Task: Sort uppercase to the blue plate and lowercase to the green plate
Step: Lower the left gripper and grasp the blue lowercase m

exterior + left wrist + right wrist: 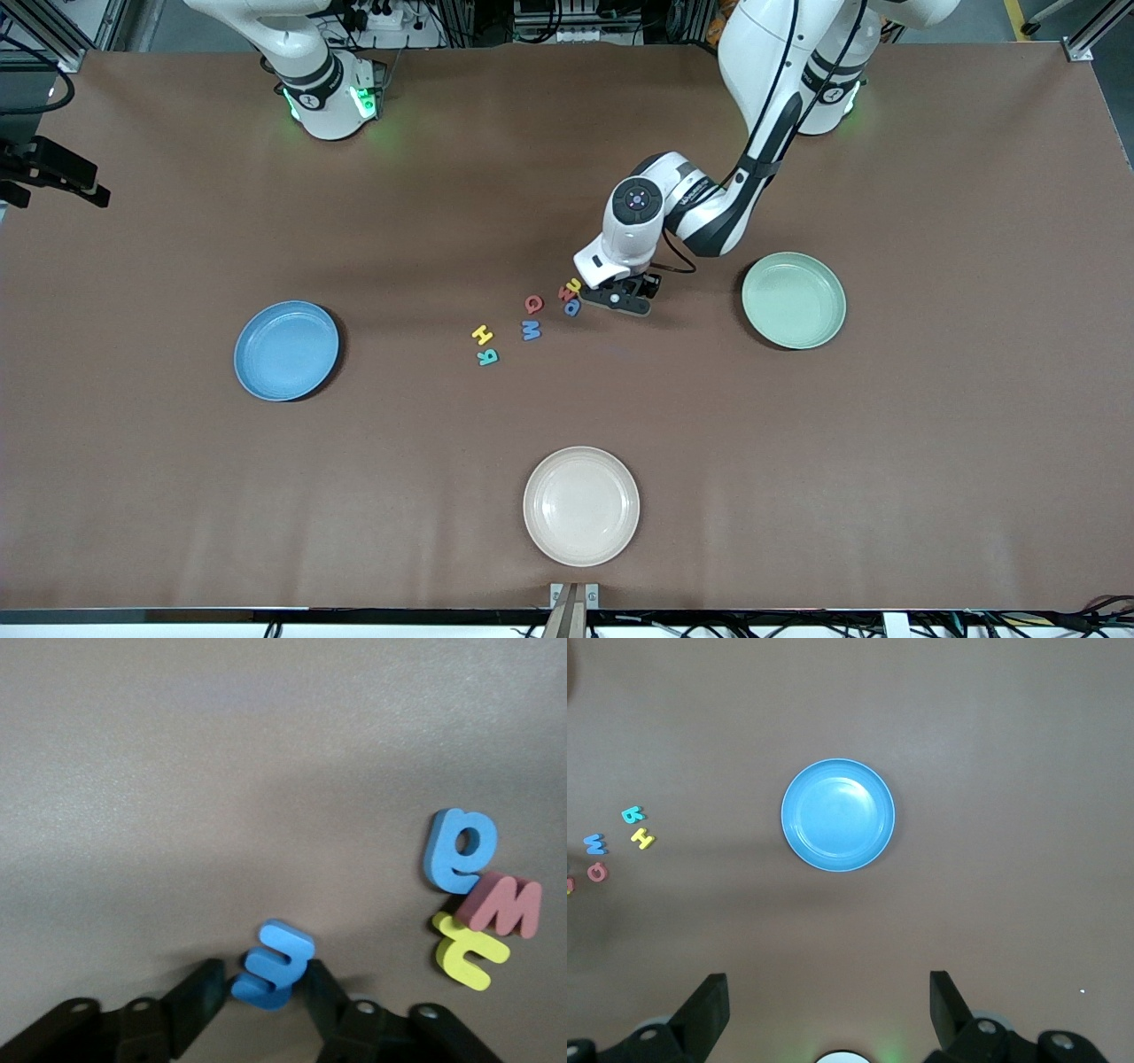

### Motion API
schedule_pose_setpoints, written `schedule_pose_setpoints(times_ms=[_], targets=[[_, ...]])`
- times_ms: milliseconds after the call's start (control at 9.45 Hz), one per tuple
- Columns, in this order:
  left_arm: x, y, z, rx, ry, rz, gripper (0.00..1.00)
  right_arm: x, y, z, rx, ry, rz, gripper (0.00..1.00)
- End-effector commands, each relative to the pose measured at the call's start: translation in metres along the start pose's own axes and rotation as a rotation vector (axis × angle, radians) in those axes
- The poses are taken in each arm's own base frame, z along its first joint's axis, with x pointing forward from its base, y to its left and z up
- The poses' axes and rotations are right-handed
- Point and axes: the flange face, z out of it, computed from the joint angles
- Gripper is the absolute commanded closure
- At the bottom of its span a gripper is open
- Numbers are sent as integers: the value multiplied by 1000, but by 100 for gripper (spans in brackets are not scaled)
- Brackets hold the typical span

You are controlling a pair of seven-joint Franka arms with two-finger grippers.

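My left gripper [625, 297] is down at the table between the green plate [794, 299] and the letters, closing on a blue lowercase letter [273, 964] that stands tilted between its fingers. Beside it lie another blue lowercase letter [459, 850], a red one [505, 904] and a yellow h [471, 950]. The uppercase letters lie toward the blue plate [286, 350]: red Q [533, 304], blue M [531, 330], yellow H [482, 334], teal R [487, 357]. My right gripper [828, 1019] waits open high over the table, looking down on the blue plate [838, 815].
A cream-white plate [581, 505] sits nearest the front camera, at the middle of the table. All three plates hold nothing. The brown table surface stretches bare around the plates and the letter cluster.
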Motion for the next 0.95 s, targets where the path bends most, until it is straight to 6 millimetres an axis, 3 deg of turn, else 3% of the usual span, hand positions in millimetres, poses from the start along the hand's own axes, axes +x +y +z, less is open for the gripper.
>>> schedule_pose_setpoints(times_ms=[0, 212, 423, 847], targets=[[-4, -2, 2, -12, -4, -21, 61, 1, 0, -1, -10, 3, -2, 0], [-3, -1, 1, -13, -2, -20, 61, 1, 0, -1, -10, 3, -3, 0], [0, 0, -3, -18, 7, -20, 75, 1, -1, -2, -8, 6, -4, 0], [0, 1, -8, -19, 8, -19, 85, 0, -1, -4, -5, 10, -3, 0]])
